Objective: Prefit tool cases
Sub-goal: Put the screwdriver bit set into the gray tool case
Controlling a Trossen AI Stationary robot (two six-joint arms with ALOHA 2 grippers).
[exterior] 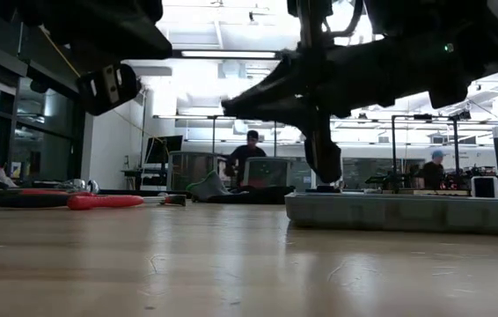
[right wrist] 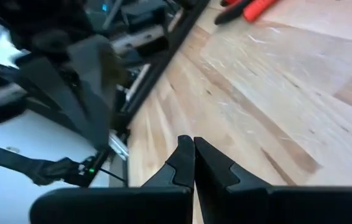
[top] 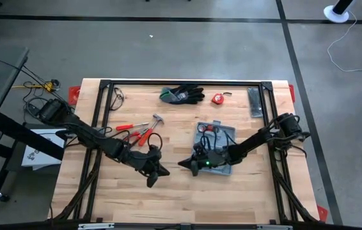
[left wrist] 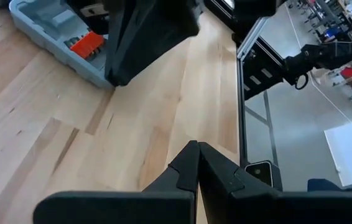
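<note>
The grey-blue tool case (top: 218, 145) lies open and flat on the table, right of centre, with moulded recesses and an orange-red piece (left wrist: 86, 43) inside; the low view shows its side wall (exterior: 407, 211). My right gripper (top: 183, 164) is shut and hovers just off the case's left edge, fingers pointing toward the table's left; it holds nothing (right wrist: 193, 143). My left gripper (top: 157, 174) is shut too, over bare wood left of the case, pointing toward it (left wrist: 198, 148). The two grippers face each other, a short gap apart.
Red-handled pliers (top: 137, 131) and a hammer (top: 157, 119) lie on the table beyond the left gripper. Black-and-green gloves (top: 182, 95), a red tape measure (top: 217, 98) and a dark grey bar (top: 255, 102) lie near the far edge. A black metal frame (top: 181, 84) borders the table. People are in the room beyond.
</note>
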